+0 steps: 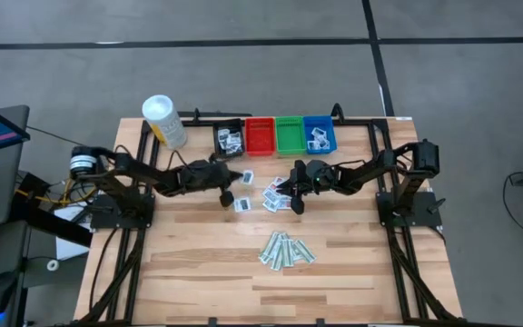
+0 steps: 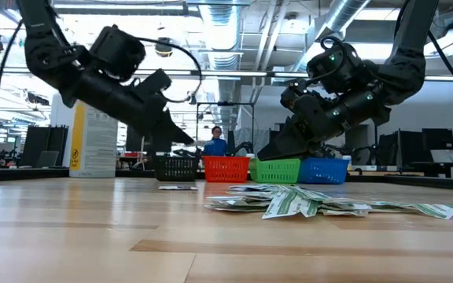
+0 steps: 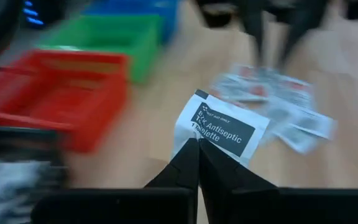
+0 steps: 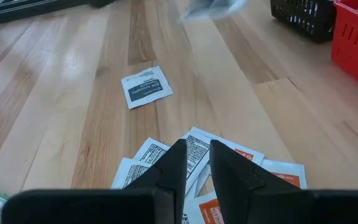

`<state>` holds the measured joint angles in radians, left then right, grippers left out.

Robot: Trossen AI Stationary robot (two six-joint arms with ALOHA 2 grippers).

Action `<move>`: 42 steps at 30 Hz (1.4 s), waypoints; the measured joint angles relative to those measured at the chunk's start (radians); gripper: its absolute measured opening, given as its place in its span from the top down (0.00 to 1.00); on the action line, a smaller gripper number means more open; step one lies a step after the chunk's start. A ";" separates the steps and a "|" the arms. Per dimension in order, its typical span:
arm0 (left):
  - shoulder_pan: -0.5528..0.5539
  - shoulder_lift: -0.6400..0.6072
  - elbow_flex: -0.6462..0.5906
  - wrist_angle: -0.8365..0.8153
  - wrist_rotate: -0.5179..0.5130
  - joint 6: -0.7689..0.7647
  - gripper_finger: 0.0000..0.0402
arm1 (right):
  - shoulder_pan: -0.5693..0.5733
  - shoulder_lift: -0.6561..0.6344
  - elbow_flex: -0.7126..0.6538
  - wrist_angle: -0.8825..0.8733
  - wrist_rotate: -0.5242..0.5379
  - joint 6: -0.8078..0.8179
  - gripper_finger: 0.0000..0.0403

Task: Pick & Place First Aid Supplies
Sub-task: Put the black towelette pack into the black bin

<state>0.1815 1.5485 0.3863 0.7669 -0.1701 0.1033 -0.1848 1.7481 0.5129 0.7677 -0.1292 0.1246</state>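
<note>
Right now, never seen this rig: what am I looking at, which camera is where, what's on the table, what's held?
Two dark robot arms work at a wooden table. One camera looks straight down, one sits at table height, and one rides on each wrist.

Along the far edge stand four small bins: black, red, green and blue, with a white canister beside them. White packets lie in a loose cluster mid-table, and green-wrapped strips lie nearer the front.

The left gripper is shut on an antiseptic towelette packet, lifted off the table. The right gripper hovers over the white packets, fingers slightly apart, holding nothing visible.
</note>
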 joint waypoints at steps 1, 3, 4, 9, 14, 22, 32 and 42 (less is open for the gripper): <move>0.007 -0.018 -0.003 -0.001 -0.037 0.012 0.98 | 0.000 0.000 0.000 0.000 0.000 0.000 0.84; 0.024 -0.055 -0.011 -0.003 -0.111 0.029 0.98 | 0.000 0.000 0.000 0.000 0.000 0.000 0.84; 0.036 -0.071 -0.012 -0.003 -0.145 0.031 0.98 | 0.000 0.000 0.000 0.001 0.000 0.000 0.84; 0.136 -0.111 -0.010 0.001 -0.196 0.032 0.98 | 0.000 0.000 0.000 0.004 0.000 0.000 0.84; 0.257 -0.112 -0.010 0.001 -0.194 0.023 0.98 | 0.000 0.000 0.000 0.004 0.000 0.000 0.84; 0.386 -0.113 -0.009 0.027 -0.014 0.009 0.98 | -0.002 0.000 0.000 0.005 0.002 -0.003 0.84; 0.410 -0.114 -0.008 0.045 -0.015 0.004 0.98 | -0.001 0.000 0.000 0.005 0.004 -0.002 0.84; 0.410 -0.114 -0.008 0.045 0.006 0.004 0.97 | -0.001 0.000 0.000 0.032 0.004 0.000 0.84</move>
<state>0.5915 1.4345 0.3786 0.8122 -0.1645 0.1072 -0.1856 1.7481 0.5129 0.8001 -0.1257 0.1246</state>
